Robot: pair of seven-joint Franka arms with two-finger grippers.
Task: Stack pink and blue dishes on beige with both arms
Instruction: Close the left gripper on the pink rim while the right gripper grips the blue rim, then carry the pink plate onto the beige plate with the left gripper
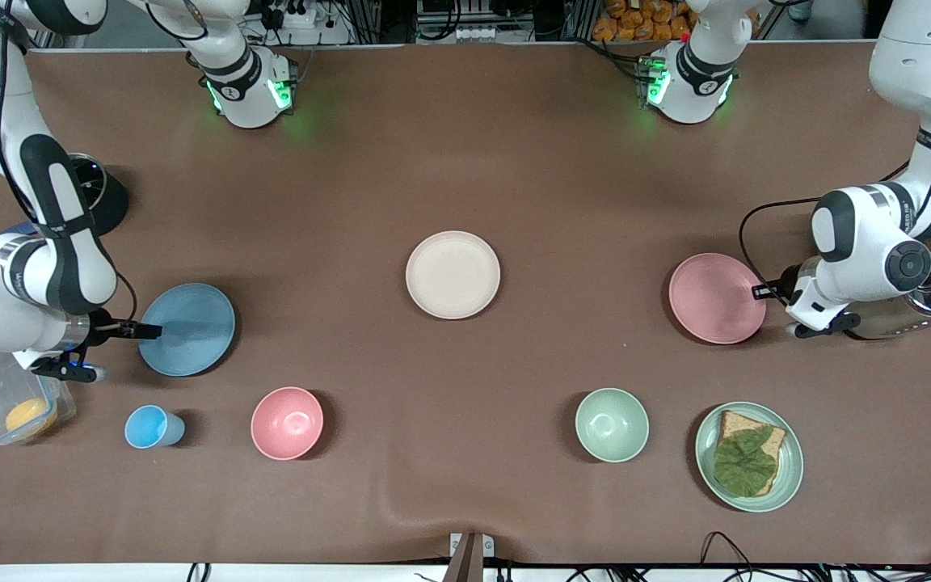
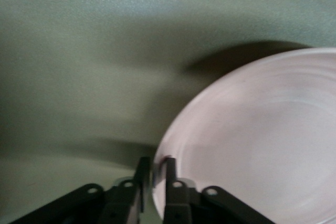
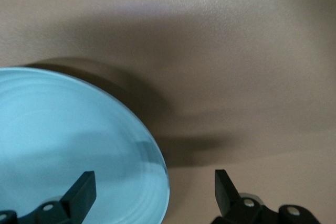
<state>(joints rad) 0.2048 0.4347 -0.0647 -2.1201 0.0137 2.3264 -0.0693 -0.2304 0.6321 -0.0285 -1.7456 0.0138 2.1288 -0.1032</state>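
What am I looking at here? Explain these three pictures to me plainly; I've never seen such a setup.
Two white robot arms stand at a brown table. The big picture looks down from across the table; the other two come from a camera on each arm's wrist. A beige plate lies mid-table. The left gripper is closing on the rim of the pink plate. The right gripper is open, with its fingers on either side of the blue plate rim. A pink bowl, a green bowl, a blue cup and a green plate with bread lie nearer the camera.
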